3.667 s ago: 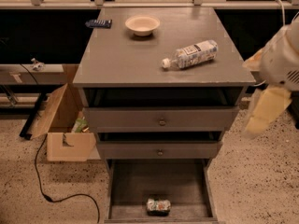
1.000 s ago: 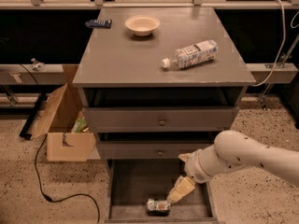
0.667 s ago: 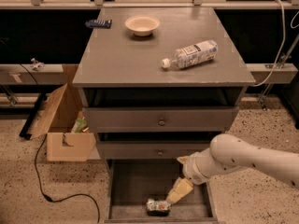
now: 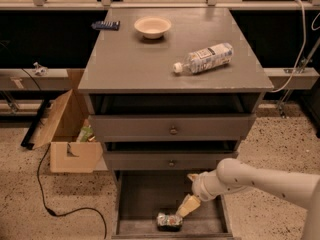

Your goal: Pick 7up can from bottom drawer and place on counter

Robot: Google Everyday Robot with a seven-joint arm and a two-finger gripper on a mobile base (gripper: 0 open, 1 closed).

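Locate the gripper inside the open bottom drawer, at the end of the white arm that reaches in from the right edge of the view. The gripper points down and to the left, and its tan tip sits just above and to the right of the 7up can. You cannot tell from this view whether the jaws are apart or together, or whether the tip touches the can.

Note that the 7up can lies on its side on the drawer floor, close to the front edge and slightly right of centre.

Observe the two upper drawers: the top drawer and the middle drawer each carry a small round knob, and both stand slightly pulled out.

Check the table, which is the flat grey top of the cabinet. It carries:
- a clear plastic bottle lying on its side, right of centre, white cap toward the left;
- a pale bowl upright near the rear edge;
- a dark flat object at the rear left corner.

On the floor left of the cabinet you see an open cardboard box and a black cable.
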